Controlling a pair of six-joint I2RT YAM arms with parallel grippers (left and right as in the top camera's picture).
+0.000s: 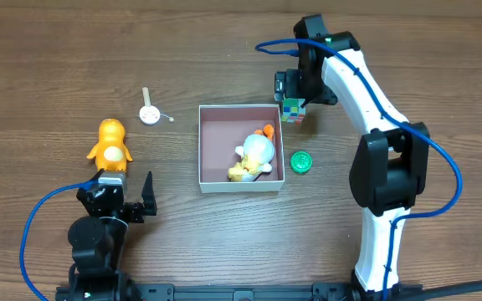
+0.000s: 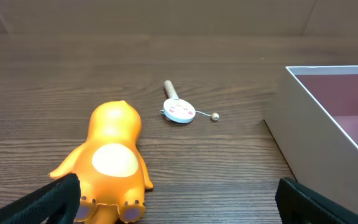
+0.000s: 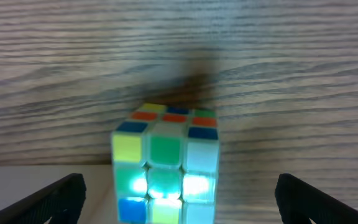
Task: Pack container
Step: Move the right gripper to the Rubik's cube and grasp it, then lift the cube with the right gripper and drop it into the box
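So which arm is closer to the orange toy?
The left arm. Its open jaws sit right at the feet of the orange toy. The right arm is far off past the container, with its jaws open above the colourful cube.

The right arm (image 1: 354, 84), at the right of the overhead frame, has white links joined by bulky black joint housings, a green light (image 1: 328, 38) near its top and a blue cable (image 1: 454, 180) looping beside it. The left arm (image 1: 90, 238), at lower left, is black with its own blue cable. The left tool (image 2: 178, 182) and right tool (image 3: 179, 180) show matte black fingers (image 2: 48, 200) in the wrist frames' bottom corners.
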